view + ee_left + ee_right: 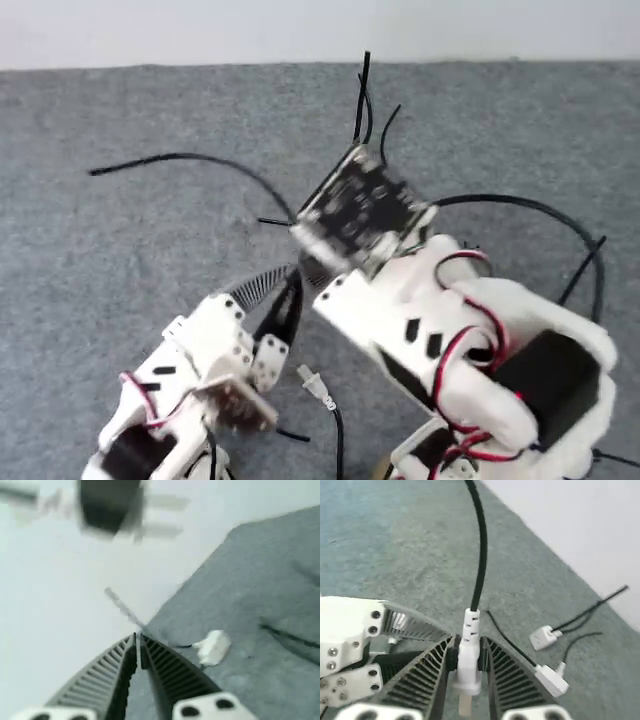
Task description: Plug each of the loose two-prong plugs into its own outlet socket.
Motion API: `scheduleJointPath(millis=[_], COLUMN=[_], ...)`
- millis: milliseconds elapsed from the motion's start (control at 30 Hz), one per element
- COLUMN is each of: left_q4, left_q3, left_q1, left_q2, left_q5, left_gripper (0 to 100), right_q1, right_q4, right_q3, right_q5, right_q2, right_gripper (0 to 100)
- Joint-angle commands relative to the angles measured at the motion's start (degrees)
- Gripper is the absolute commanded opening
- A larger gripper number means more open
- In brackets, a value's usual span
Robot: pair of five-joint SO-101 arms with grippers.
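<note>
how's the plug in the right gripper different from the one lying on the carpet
The held plug is clamped in the right gripper; the loose plug lies free on the carpet. The held plug's cord rises from the gripper; the loose plug's cord trails along the carpet. Both are white with black cords.

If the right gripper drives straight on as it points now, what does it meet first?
Probably bare mat: the right gripper, shut on a plug, aims past both sockets, which lie off to one side. Depth is unclear.
</note>
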Motion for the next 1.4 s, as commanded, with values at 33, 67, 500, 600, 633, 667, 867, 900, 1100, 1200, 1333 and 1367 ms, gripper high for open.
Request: scheduleJointPath(millis=[33,67,500,600,633,667,867,900,1100,1200,1333,1367], left_q4=[-10.0,-9.0,15.7,15.7,15.6,15.5,14.4,13.8,9.7,9.2,8.4,7.9], left_q3=[4.2,3.8,-21.3,-22.1,-22.1,-22.1,-21.4,-20.7,-15.3,-14.2,-14.1,-14.1], left_q1=[-8.0,-7.2,18.5,19.4,19.4,19.5,23.0,22.6,20.0,19.5,17.0,16.1], left_q2=[-0.9,-1.0,-1.0,-1.0,-1.0,-1.0,-0.9,-0.9,-1.0,-1.0,-1.0,-1.0], left_q5=[2.0,4.0,3.0,3.0,3.0,3.1,2.4,1.5,0.0,0.0,0.0,0.0], left_gripper=[1,1,1,1,1,1,1,1,1,1,1,1], right_q1=[8.9,8.9,-0.8,-4.7,-5.8,-6.6,-9.5,-10.2,-13.3,-13.3,-13.5,-13.5], right_q4=[2.6,2.7,2.2,1.7,1.0,0.1,-2.3,-2.3,-1.1,1.0,2.7,2.7], right_q3=[-2.8,-2.8,-2.8,-2.9,-2.9,-2.9,-2.9,-2.9,-2.9,-3.9,-5.7,-5.8], right_q5=[0.3,0.3,-2.5,-2.5,-2.5,-2.5,-2.5,-2.5,-2.5,-2.5,-2.5,-2.5], right_q2=[-0.4,-1.0,3.2,3.7,3.7,3.7,4.3,4.3,3.7,3.7,3.6,3.6], right_gripper=[0.8,0.8,0.8,0.8,0.8,0.8,0.8,0.8,0.8,0.8,0.8,0.8])
